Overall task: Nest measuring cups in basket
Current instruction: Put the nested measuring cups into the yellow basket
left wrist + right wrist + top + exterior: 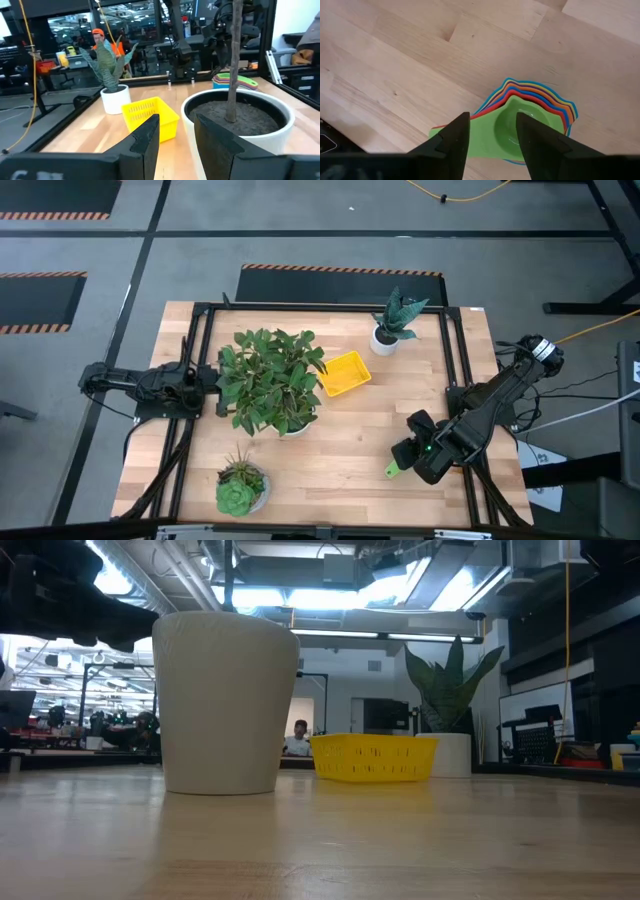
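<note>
Measuring cups sit nested under the open, empty right hand.

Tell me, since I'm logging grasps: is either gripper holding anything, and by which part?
Nothing is held. The right gripper hovers open above the stacked measuring cups; the left gripper waits open beside a potted plant.

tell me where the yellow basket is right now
In the high view, the yellow basket sits mid-table, empty, between the big leafy plant and the small potted plant.
</note>
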Controlling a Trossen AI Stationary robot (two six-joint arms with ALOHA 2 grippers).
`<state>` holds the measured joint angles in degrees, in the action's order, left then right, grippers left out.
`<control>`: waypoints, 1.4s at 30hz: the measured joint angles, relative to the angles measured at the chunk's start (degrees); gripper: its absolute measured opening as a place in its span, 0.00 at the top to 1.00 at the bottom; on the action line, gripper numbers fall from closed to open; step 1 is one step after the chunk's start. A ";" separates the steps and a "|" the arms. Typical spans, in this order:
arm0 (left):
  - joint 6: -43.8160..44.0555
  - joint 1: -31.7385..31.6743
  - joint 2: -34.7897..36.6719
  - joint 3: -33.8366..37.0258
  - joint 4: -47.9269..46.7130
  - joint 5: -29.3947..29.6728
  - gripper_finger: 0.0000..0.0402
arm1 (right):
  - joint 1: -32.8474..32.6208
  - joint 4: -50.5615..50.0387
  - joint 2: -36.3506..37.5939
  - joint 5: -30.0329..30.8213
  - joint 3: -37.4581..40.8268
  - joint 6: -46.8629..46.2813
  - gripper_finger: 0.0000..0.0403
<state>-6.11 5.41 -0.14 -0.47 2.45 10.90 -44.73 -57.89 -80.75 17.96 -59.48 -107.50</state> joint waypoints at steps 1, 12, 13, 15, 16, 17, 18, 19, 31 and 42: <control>0.68 0.00 -0.02 0.00 -0.04 -0.07 0.71 | 0.00 0.01 0.00 0.02 0.00 0.00 0.59; 5.57 0.00 -0.63 0.00 -0.01 -0.07 0.71 | 0.00 1.46 0.00 0.00 0.00 0.00 0.59; 5.57 0.00 -0.63 0.00 -0.01 -0.06 0.71 | 0.00 1.44 0.00 0.02 0.00 0.00 0.59; 5.57 0.00 -0.63 0.00 -0.01 -0.07 0.71 | -0.01 1.44 0.00 0.00 0.00 0.00 0.59; 5.55 0.00 -0.63 0.00 -0.01 -0.07 0.71 | 0.00 1.44 0.00 0.00 0.00 0.00 0.59; 5.55 0.00 -0.63 0.00 -0.01 -0.06 0.71 | 0.00 1.44 0.00 0.00 0.00 0.00 0.59; 5.55 0.00 -0.63 0.00 -0.01 -0.07 0.71 | 0.00 1.44 0.00 0.00 0.00 0.00 0.59; 5.55 0.00 -0.63 0.00 -0.01 -0.07 0.71 | -0.02 1.44 0.00 0.00 0.00 0.00 0.59; 5.53 0.00 -0.63 0.00 -0.01 -0.05 0.71 | -0.02 1.01 0.00 -6.00 0.00 -0.08 0.59; 5.50 0.00 -0.63 0.00 -0.01 -0.05 0.71 | -1.64 4.15 0.00 -5.08 0.00 -8.14 0.59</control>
<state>-0.60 5.41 -0.78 -0.47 2.44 10.85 -46.37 -53.74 -80.75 12.87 -59.48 -115.65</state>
